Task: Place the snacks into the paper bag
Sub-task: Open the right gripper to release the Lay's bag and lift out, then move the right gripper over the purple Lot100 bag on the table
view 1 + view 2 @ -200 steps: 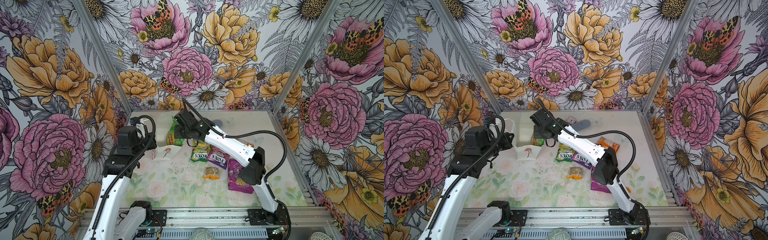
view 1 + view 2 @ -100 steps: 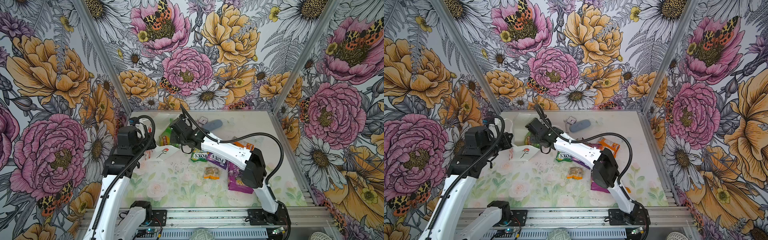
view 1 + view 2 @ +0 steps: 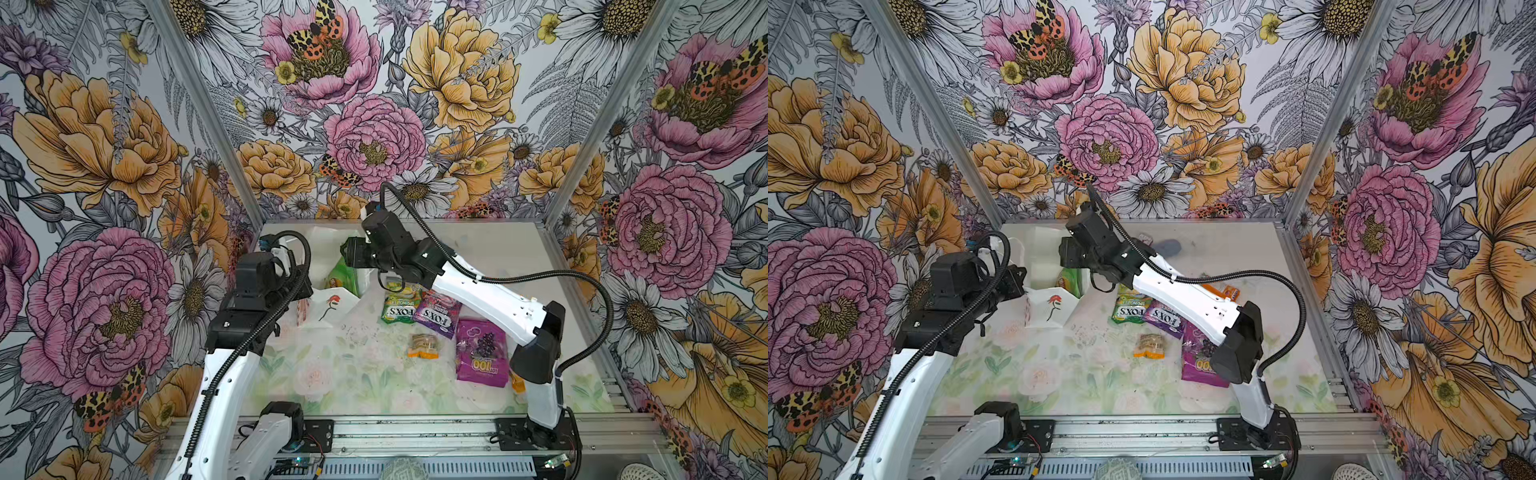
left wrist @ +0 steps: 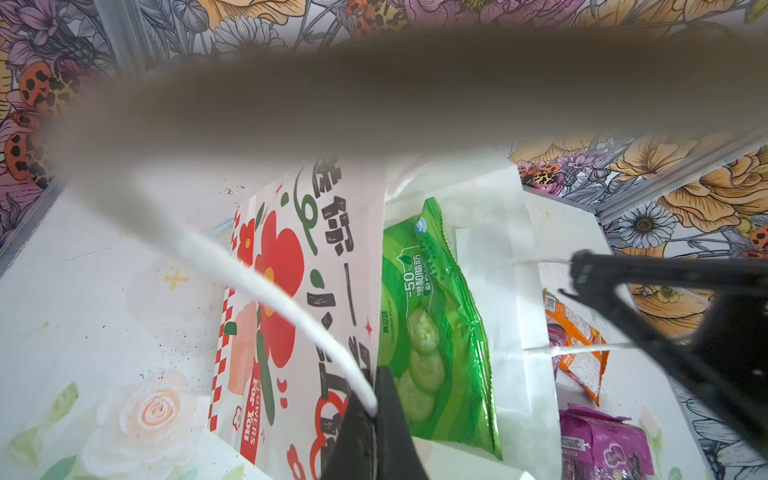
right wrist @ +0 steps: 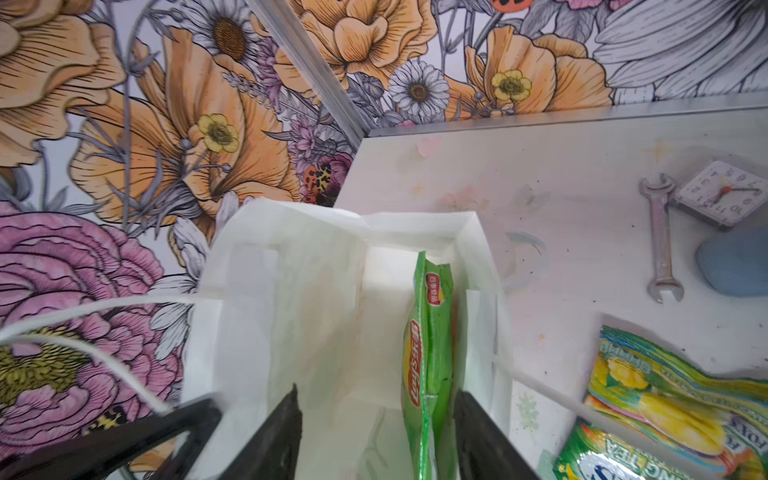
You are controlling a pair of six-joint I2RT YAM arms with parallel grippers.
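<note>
My left fingers [image 4: 374, 440] are pinching the paper bag [image 4: 490, 232] handle [image 4: 266, 286]. My open right fingers [image 5: 282, 440] are straddling the chip bag [image 5: 430, 340]; brushing it could drag it out.

My right hand [image 5: 376, 419] put the green Lay's chip bag [image 5: 428, 353] into the mouth of the paper bag [image 5: 286, 270], then spread its jaws. The packet now stands on edge inside, seemingly free of both fingers [image 5: 478, 428], though one sits very close to it.
</note>
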